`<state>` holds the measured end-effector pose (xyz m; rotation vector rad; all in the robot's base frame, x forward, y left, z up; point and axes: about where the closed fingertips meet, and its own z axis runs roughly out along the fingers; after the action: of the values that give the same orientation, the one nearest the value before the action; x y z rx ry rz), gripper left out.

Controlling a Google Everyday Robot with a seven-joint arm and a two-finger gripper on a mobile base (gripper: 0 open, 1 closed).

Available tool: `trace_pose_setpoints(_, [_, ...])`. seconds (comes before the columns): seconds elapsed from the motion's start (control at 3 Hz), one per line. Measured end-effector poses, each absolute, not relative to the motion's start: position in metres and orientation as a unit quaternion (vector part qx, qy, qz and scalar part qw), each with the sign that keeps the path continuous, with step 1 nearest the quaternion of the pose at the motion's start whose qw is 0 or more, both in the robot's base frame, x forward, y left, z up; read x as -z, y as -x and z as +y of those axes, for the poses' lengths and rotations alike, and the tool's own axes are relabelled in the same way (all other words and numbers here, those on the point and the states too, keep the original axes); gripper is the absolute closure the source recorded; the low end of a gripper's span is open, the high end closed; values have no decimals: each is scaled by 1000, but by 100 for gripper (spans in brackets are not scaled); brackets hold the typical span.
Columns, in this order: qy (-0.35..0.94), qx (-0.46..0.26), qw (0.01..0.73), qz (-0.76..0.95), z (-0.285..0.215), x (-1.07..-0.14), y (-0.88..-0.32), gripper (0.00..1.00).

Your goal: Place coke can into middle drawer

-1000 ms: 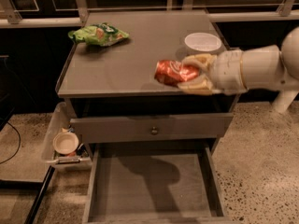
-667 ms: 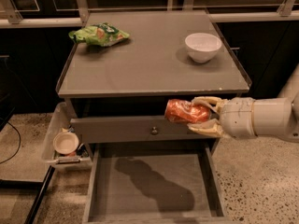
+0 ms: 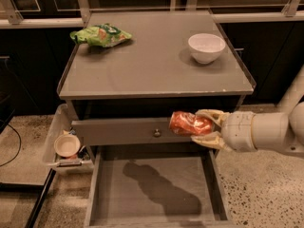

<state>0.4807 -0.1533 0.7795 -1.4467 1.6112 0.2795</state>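
We hold the coke can [image 3: 189, 123] on its side, the gripper [image 3: 205, 126] clamped around it at 4 o'clock from the view's middle. The can hangs at 3 o'clock from the knob [image 3: 156, 133]. The middle drawer [image 3: 114, 196] stands open at 6 o'clock, beneath the can. We see a white bowl [image 3: 206, 46] at 1 o'clock and a green chip bag [image 3: 100, 34] at 11 o'clock.

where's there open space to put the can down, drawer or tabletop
The middle drawer floor is bare wall to wall. The tabletop is free between the chip bag and white bowl and along its front edge. The gripper, shut on the coke can, crowds the drawer's right side.
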Motion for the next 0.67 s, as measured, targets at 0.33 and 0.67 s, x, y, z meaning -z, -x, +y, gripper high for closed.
trace_pose_setpoints(0.33, [583,-130,436,673,-162,-719,-483,100])
trace_pose_setpoints(0.67, [592,-156,414,674,-165,-661,-490,100])
